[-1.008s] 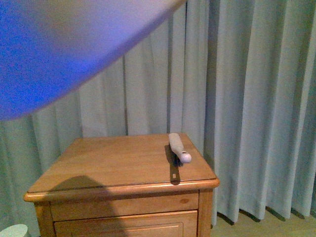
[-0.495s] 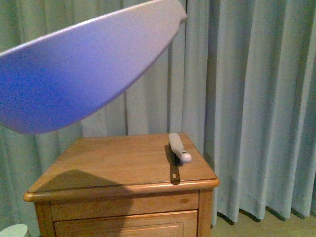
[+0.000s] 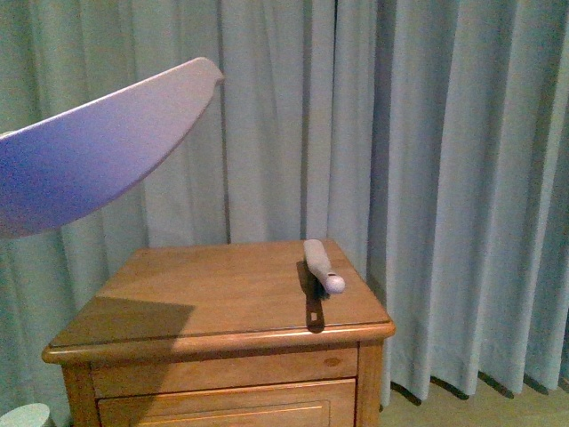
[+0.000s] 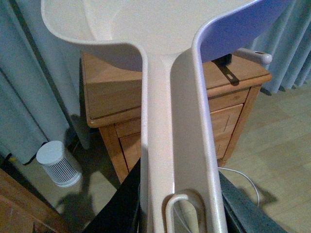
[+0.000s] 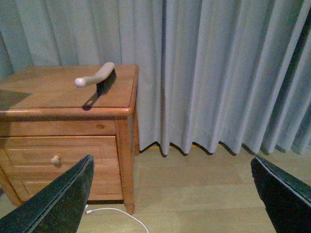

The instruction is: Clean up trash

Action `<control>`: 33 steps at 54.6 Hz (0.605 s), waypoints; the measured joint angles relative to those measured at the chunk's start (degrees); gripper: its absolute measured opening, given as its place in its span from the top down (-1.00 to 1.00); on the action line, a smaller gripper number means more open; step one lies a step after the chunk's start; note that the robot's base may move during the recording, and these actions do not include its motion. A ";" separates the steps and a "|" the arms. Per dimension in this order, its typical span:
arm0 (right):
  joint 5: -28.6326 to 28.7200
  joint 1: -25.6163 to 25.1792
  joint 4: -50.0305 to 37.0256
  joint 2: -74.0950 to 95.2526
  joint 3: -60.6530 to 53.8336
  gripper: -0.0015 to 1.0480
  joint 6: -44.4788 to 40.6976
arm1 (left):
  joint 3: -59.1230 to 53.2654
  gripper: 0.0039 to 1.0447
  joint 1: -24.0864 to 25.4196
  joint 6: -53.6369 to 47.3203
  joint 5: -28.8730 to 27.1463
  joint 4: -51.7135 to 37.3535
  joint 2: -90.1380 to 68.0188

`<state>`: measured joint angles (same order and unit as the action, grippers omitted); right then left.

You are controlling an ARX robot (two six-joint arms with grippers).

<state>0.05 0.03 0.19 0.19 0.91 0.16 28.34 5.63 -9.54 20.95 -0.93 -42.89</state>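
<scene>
Curtain [image 3: 444,178]: fills the background, unchanged.

Nightstand [image 3: 204,294]: top now almost fully visible. Only a shadow remains across its 8 o'clock corner.

Dustpan [image 3: 89,160]: a second ago it covered the upper left of the front view out to 1 o'clock. It has since swung away and sits at 10 o'clock. Left gripper [image 4: 177,174] is clamped on its handle, dark jaws on either side.

Brush [image 3: 320,265]: has not moved. It lies at 3 o'clock on the nightstand top, with its knob end pointing to 5 o'clock.

Right gripper [image 5: 171,160]: fingers spread wide, holding nothing.

Trash: no white wad visible on the nightstand, on the floor or in the part of the scoop that shows, so its location can't be determined.

Judgement: the pan appears to be on its way to be emptied.
</scene>
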 joint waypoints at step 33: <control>0.00 0.00 0.00 0.00 0.00 -0.86 0.00 | 0.02 0.49 2.05 0.07 2.49 0.07 0.04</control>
<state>0.05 0.03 0.19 0.19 0.91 0.16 28.36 7.68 -9.48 23.44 -0.86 -42.85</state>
